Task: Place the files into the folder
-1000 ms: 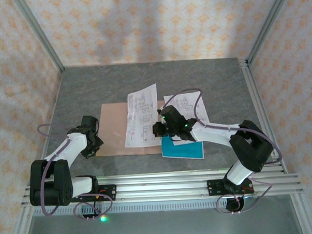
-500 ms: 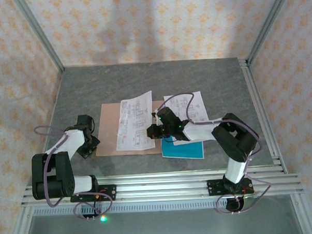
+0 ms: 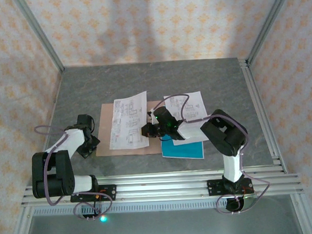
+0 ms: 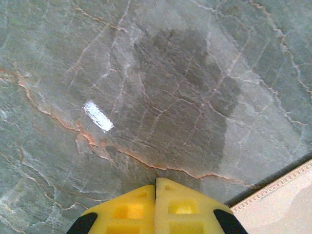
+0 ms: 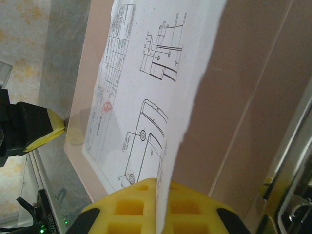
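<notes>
Since a second ago the printed sheet [image 3: 127,121] has travelled left with the right claw [image 3: 146,131] and now lies almost wholly over the open folder [image 3: 105,127]. That claw is clenched on the sheet's right edge, lifting that edge a little, probably so the paper skims across instead of catching. The left claw [image 3: 93,145] is clenched on nothing at the folder's near-left corner, likely bracing it against sliding. A second white sheet [image 3: 189,106] and the teal sheet [image 3: 184,149] wait on the bench [image 3: 92,88], just right of the folder.
</notes>
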`<state>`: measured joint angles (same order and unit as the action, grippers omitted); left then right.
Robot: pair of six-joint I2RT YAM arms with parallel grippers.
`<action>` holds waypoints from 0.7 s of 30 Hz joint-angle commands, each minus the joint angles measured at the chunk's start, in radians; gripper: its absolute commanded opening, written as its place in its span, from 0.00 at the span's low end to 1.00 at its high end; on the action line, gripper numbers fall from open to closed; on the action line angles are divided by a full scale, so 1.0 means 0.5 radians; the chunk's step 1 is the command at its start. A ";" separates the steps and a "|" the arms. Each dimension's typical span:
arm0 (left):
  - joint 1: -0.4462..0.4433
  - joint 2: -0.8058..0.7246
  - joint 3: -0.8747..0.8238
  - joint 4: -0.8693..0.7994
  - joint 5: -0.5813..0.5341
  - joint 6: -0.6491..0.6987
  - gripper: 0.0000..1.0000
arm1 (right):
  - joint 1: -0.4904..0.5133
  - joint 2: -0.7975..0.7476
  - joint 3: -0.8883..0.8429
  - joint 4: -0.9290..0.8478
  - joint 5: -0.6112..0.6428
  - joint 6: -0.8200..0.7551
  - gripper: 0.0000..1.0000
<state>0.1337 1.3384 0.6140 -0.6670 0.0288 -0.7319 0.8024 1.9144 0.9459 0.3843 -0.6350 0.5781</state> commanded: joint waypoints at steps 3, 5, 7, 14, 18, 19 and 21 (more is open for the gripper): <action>0.018 0.105 -0.086 0.171 0.220 0.016 0.00 | 0.033 0.060 0.075 0.131 -0.052 0.043 0.00; 0.018 0.099 -0.090 0.172 0.232 0.016 0.00 | 0.042 0.081 0.081 0.154 -0.050 0.060 0.00; 0.015 0.096 -0.093 0.177 0.243 0.013 0.00 | 0.053 0.102 0.084 0.200 -0.049 0.090 0.00; 0.014 0.080 -0.100 0.170 0.254 0.017 0.00 | 0.106 0.177 0.143 0.227 -0.029 0.128 0.00; 0.008 0.080 -0.108 0.180 0.262 0.010 0.00 | 0.124 0.204 0.151 0.234 -0.007 0.147 0.00; 0.006 0.082 -0.111 0.183 0.266 0.010 0.00 | 0.128 0.208 0.151 0.245 -0.002 0.156 0.00; -0.003 0.085 -0.116 0.192 0.267 0.001 0.00 | 0.139 0.220 0.156 0.261 0.001 0.166 0.00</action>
<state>0.1448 1.3354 0.6125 -0.6666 0.0456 -0.7326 0.8616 1.9968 1.0000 0.4709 -0.6537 0.6479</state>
